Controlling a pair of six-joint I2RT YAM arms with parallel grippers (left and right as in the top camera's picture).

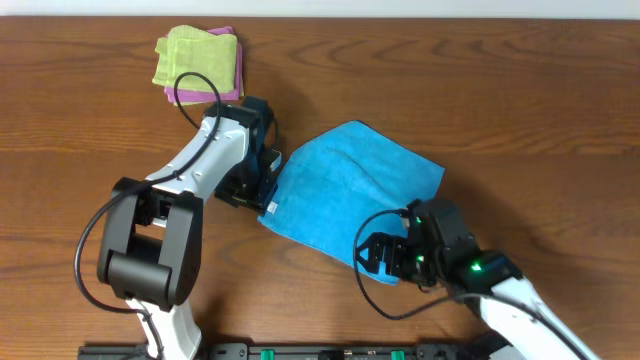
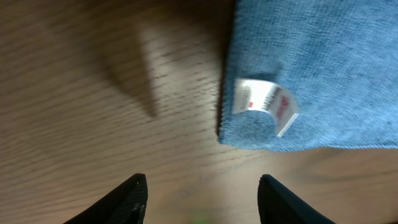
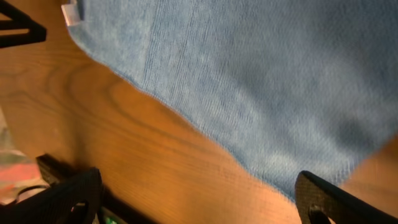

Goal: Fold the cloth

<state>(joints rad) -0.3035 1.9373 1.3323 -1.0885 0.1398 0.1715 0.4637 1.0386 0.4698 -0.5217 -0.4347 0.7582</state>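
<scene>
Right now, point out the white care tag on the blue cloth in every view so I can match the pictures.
Overhead: the white tag sits at the left corner of the blue cloth, left of centre.
Left wrist: right of centre, on the cloth's corner, above the open left gripper.
Right wrist: at the top-left edge of the picture, small.
Shared landmark: that tagged cloth corner against the wooden table.
</scene>
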